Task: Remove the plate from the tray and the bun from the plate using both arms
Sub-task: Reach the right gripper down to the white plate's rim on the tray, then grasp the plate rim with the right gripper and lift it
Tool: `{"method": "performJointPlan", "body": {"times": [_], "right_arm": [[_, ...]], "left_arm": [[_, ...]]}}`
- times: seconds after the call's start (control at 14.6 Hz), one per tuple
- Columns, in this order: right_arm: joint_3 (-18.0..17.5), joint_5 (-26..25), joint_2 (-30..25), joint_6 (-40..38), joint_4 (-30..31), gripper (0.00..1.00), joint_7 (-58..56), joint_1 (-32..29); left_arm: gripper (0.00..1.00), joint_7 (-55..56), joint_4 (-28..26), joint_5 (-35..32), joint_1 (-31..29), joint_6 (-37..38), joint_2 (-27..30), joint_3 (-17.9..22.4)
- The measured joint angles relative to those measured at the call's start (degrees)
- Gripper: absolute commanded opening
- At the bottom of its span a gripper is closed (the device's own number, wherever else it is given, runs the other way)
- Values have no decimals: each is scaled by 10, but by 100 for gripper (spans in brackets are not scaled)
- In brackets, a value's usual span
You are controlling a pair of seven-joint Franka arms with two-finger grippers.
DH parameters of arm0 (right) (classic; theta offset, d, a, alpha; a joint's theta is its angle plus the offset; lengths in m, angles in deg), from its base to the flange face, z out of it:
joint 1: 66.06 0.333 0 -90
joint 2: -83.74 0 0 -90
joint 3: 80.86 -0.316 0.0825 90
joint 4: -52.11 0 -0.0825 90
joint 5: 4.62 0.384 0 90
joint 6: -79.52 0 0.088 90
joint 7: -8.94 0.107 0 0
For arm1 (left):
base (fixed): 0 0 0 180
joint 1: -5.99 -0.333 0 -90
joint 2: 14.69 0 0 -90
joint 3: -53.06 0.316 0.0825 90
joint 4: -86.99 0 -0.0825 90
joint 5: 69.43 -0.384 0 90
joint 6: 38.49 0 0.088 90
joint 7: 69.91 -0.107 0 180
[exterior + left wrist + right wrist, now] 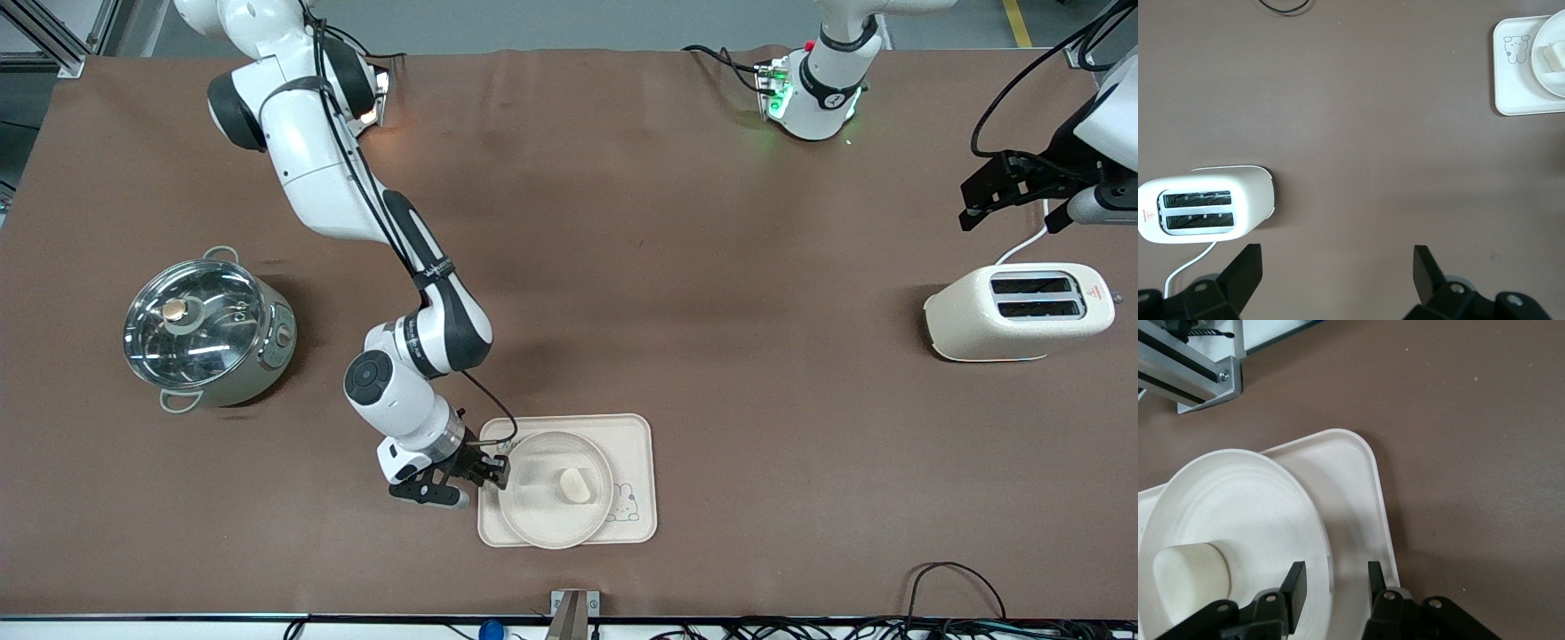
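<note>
- The right gripper [494, 469] sits low at the edge of the plate [542, 516], on the side toward the right arm's end of the surface. In the right wrist view its two fingers [1295, 585] straddle the plate's raised rim, one inside the dish and one outside over the tray floor, narrowed around the rim. Whether the pads already press the rim I cannot tell. The rim is the only part of a shallow dish that a narrow two-finger gripper can pinch, which likely explains the approach from the side.
- The plate lies on the tray [636, 427], overhanging the tray's edge nearest the front camera slightly. Taking it by the rim next to the gripper would let it be lifted or slid off without touching the tray.
- The bun [575, 485] rests on the plate just past its centre from the right gripper, clear of the fingers, so the grasp does not disturb it.
- The tray's printed rabbit [626, 503] shows in the corner farthest from the right gripper, uncovered by the plate.
- A lidded steel pot [206, 331] stands well apart, toward the right arm's end of the surface.
- The left gripper [1013, 191] hangs in the air with its fingers spread wide and nothing between them, over bare surface just beside a white two-slot toaster [1020, 309]; this arm waits, probably kept clear until the bun is to be taken.
</note>
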Motion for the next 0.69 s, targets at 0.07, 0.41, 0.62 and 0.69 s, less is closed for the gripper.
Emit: {"method": "performJointPlan", "body": {"times": [0.07, 0.41, 0.62, 0.69], "right_arm": [[0, 0, 8, 2, -6, 38, 0, 1], [0, -1, 31, 22, -22, 0, 0, 8], [-26, 0, 31, 33, -30, 0, 2, 0], [-51, 0, 31, 38, -30, 0, 2, -12]], "left_arm": [[100, 0, 0, 0, 0, 0, 0, 0], [100, 0, 0, 0, 0, 0, 0, 0], [100, 0, 0, 0, 0, 0, 0, 0], [100, 0, 0, 0, 0, 0, 0, 0]]}}
